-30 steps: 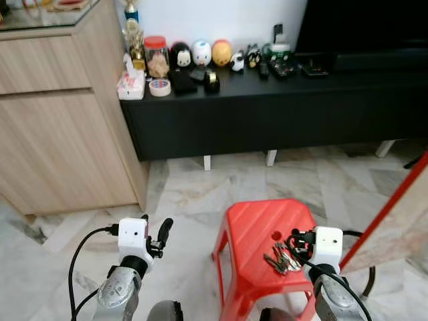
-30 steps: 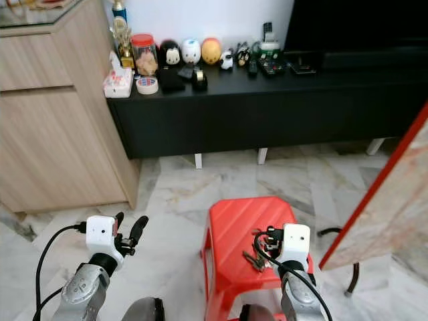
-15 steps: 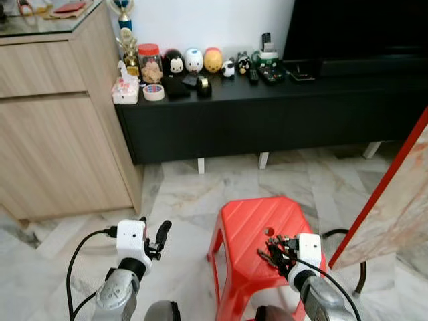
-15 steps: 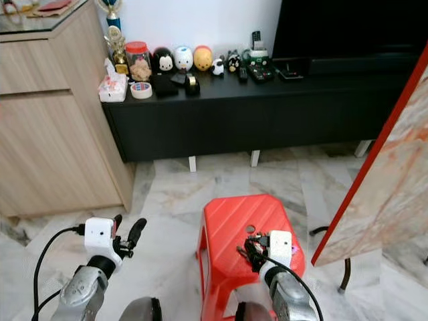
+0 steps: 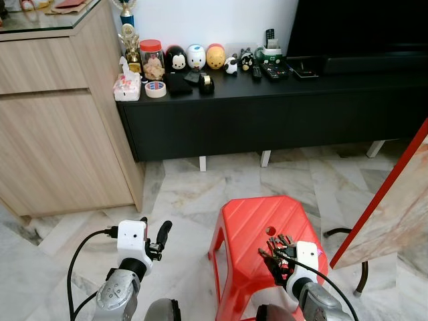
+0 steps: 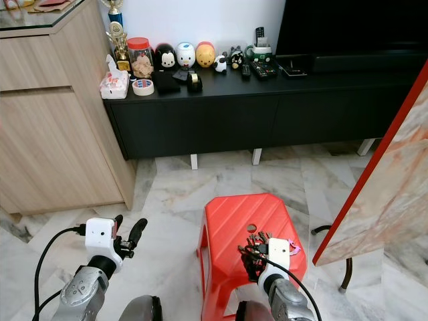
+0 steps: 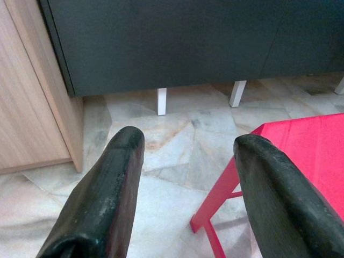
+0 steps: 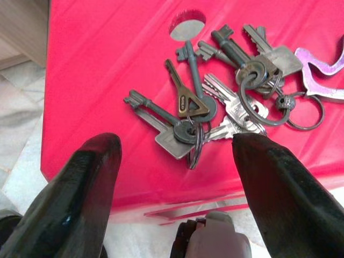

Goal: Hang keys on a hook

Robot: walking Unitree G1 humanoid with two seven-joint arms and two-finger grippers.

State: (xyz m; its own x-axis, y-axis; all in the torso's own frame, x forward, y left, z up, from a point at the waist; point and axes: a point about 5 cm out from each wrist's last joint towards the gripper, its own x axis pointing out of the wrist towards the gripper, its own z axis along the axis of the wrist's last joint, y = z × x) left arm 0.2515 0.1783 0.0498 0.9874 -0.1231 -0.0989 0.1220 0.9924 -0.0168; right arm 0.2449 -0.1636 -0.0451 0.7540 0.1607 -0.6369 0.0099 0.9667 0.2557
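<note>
A bunch of keys (image 8: 226, 107) on rings, with a pink tag (image 8: 322, 75), lies on the top of a red plastic stool (image 5: 244, 221), beside the stool's round hole. My right gripper (image 8: 174, 145) hovers just above the bunch, open, one black finger on each side of the keys and nothing held. From the head, the keys (image 5: 274, 244) show just ahead of the right gripper (image 5: 279, 259). My left gripper (image 5: 155, 227) is open and empty over the floor to the left of the stool; its fingers (image 7: 107, 188) point toward the black console.
A long black console (image 5: 267, 114) stands against the far wall with a jar, toys, tape and remotes on top. A light wooden cabinet (image 5: 60, 140) stands at the left. A red-edged marble panel (image 5: 394, 207) leans at the right. The floor is marble.
My right gripper has swung left, from beside the keys to straddling them. The head camera has shifted slightly. The left arm has held still.
</note>
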